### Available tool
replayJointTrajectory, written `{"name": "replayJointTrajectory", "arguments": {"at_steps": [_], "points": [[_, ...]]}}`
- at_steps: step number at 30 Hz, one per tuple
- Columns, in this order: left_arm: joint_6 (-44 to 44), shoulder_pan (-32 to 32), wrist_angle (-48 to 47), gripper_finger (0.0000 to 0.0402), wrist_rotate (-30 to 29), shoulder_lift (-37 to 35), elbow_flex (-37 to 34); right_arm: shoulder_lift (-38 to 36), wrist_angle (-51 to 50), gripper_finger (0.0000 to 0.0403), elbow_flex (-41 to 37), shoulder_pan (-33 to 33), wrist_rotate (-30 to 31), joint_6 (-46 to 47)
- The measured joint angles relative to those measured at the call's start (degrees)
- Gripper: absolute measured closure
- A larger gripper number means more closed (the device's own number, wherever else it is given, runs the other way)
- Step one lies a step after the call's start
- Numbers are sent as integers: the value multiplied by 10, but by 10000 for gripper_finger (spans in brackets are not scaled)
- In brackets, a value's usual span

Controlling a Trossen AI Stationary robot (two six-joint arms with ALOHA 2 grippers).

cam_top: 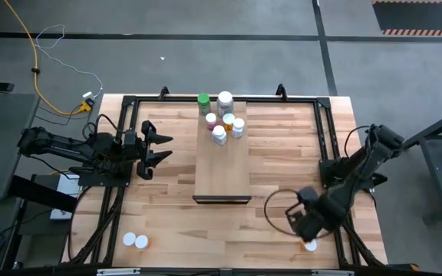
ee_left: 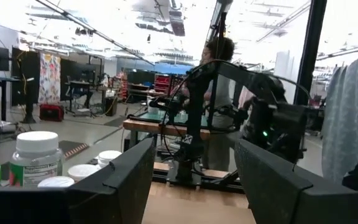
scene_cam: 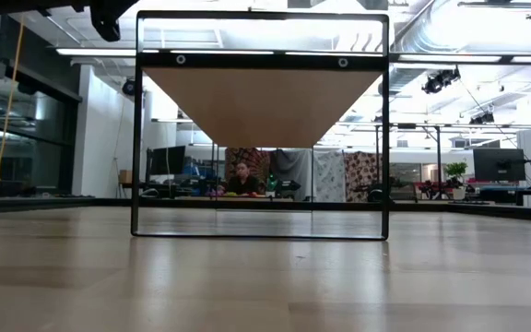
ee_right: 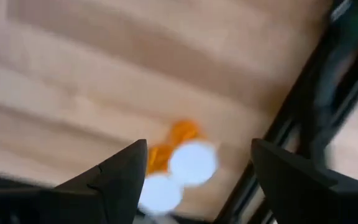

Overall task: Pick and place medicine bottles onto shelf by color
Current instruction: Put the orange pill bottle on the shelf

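Six small cylindrical medicine bottles [cam_top: 222, 119] cluster at the far end of the long pale wood shelf [cam_top: 222, 170]. The right hand [cam_top: 307, 230], fingers spread and released, hangs over blurred white-capped orange bottles [ee_right: 180, 163] at the striped wooden table's [cam_top: 282, 161] near right edge. The left hand [cam_top: 159, 147] waits open left of the shelf.
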Motion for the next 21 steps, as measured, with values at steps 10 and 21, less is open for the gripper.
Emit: {"name": "replayJointTrajectory", "arguments": {"at_steps": [10,21], "points": [[-1,0,0,188,0,0,0,31,88,126,-44,85,3,147],[-1,0,1,188,0,0,0,31,159,126,-104,92,4,188]]}}
